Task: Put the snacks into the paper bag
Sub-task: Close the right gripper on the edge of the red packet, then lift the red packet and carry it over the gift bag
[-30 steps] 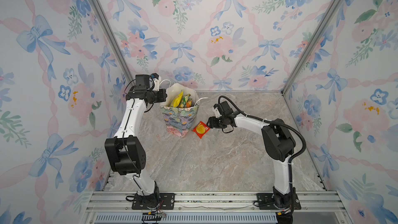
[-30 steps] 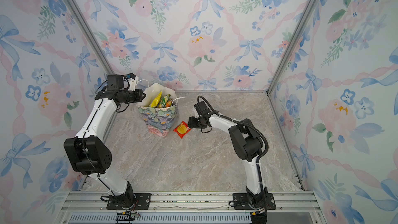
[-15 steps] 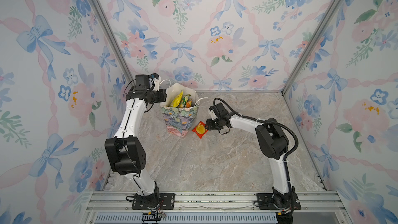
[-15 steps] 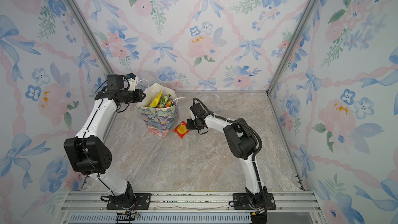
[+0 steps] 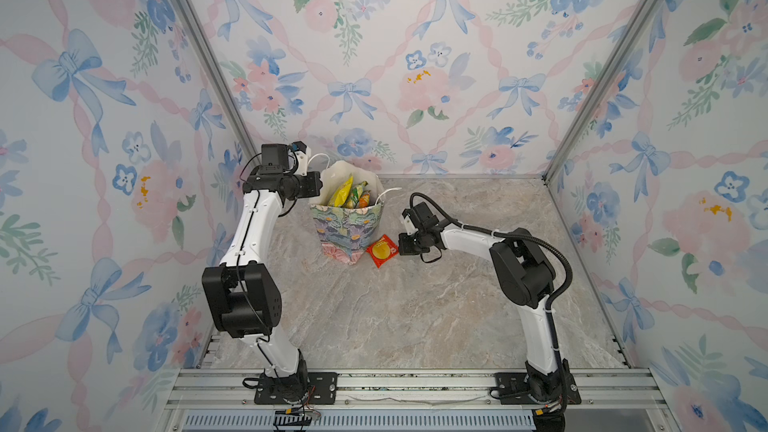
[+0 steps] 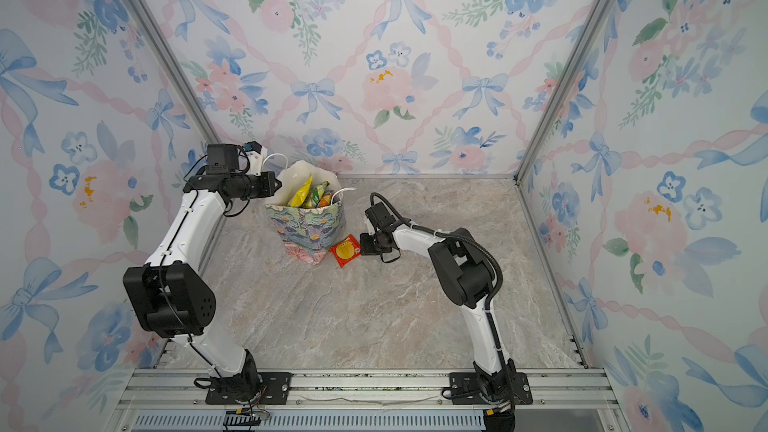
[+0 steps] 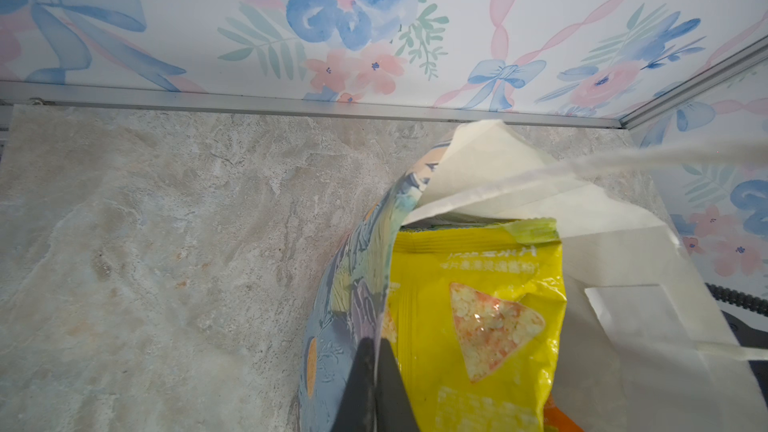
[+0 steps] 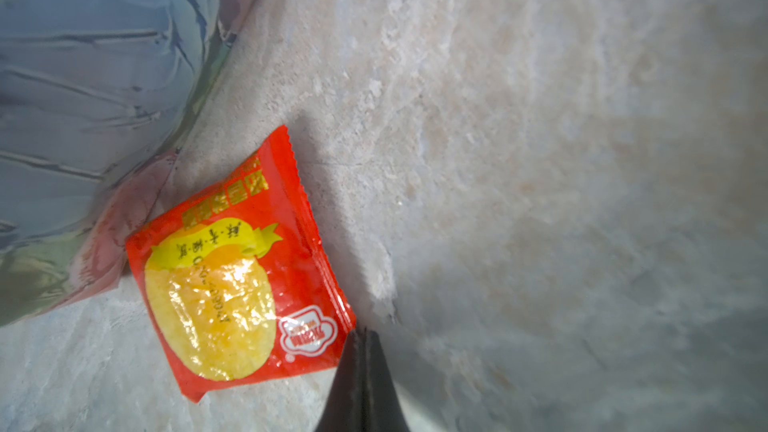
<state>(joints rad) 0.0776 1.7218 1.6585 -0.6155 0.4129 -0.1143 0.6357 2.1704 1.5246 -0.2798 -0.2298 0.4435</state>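
Left wrist alone shows claw [image 7: 375,346] pinching paper bag [image 7: 353,276]

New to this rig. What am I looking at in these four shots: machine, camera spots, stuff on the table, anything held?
Two robot arms stand on a rail at the front of a marble-look table. Two pictures come from one overhead stereo camera, so they nearly match; the other two come from a camera on each arm's wrist. The upright flowered paper bag holds snacks, a yellow bag among them. The left tool is shut on the bag's rim. One red packet lies on the table beside the bag's foot. The right tool is shut at its corner; whether it has caught it is unclear.
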